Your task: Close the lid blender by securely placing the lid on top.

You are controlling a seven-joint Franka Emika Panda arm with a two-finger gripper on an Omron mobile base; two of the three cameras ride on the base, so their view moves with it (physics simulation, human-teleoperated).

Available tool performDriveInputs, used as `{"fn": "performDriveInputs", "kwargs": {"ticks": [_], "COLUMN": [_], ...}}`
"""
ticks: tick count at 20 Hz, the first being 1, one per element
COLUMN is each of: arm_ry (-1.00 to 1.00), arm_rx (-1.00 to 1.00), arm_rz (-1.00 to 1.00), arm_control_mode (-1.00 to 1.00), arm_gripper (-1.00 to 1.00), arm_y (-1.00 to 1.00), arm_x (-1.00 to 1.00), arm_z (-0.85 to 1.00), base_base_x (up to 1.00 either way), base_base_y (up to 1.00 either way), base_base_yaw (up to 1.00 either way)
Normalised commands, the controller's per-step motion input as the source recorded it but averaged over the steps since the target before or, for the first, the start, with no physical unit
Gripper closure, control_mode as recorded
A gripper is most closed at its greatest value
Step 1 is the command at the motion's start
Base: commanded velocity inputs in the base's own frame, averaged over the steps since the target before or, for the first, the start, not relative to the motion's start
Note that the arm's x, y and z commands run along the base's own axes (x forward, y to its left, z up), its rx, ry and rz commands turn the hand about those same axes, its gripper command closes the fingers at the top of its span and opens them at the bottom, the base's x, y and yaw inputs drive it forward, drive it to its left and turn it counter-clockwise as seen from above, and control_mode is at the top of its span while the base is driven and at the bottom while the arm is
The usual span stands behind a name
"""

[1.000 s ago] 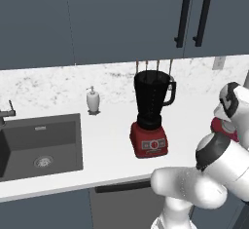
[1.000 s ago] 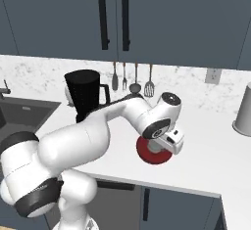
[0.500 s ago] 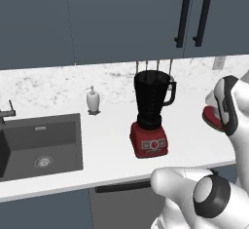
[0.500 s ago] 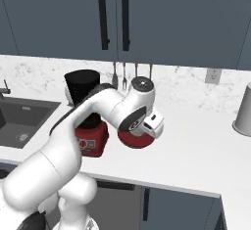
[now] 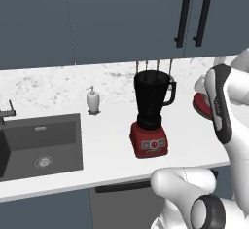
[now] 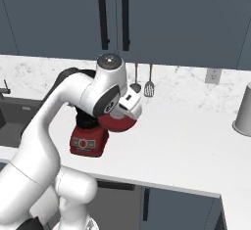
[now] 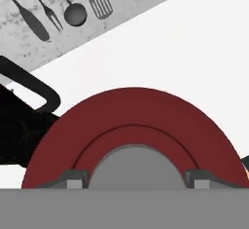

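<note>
Since the earlier pictures, the arm has swung the lid (image 6: 117, 121) up off the desk (image 6: 186, 146) and toward the blender (image 5: 151, 113); it now hangs in the air just beside the jar's handle side, level with the jar's lower half, clear of the surface. In the left base view the lid (image 5: 200, 104) peeks out as a red edge behind the white forearm, right of the jar. The gripper (image 7: 132, 178) is closed on the lid (image 7: 133, 125), one of its fingers (image 7: 73, 178) on each side of the pale grey centre cap, with the red disc spreading out beyond them. The blender stands near the desk's front edge, right of the sink (image 5: 41, 143), its red base facing forward and its black jar open at the top. A white soap dispenser (image 5: 93, 100) stands further back, between sink and blender. Utensils (image 7: 73, 6) hang on the back wall behind the jar. A grey canister (image 6: 243, 109) sits at the desk's far right end.
</note>
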Motion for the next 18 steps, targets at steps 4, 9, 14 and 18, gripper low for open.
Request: {"fn": "performDriveInputs", "kwargs": {"ticks": [4, 9, 14, 18], "arm_ry": [-0.12, -0.13, -0.09, -0.05], "arm_rx": [-0.02, -0.02, 0.0, 0.0], "arm_rz": [0.04, 0.04, 0.03, 0.01], "arm_control_mode": [-1.0, -1.0, -1.0, -1.0], "arm_gripper": [1.0, 1.0, 1.0, 1.0], "arm_y": [0.52, 0.56, 0.57, 0.53], "arm_x": [-0.4, -0.34, -0.03, 0.04], "arm_z": [0.68, 0.72, 0.64, 0.51], "base_base_x": [0.0, 0.0, 0.0, 0.0], "base_base_y": [0.0, 0.0, 0.0, 0.0], "base_base_yaw": [0.0, 0.0, 0.0, 0.0]}}
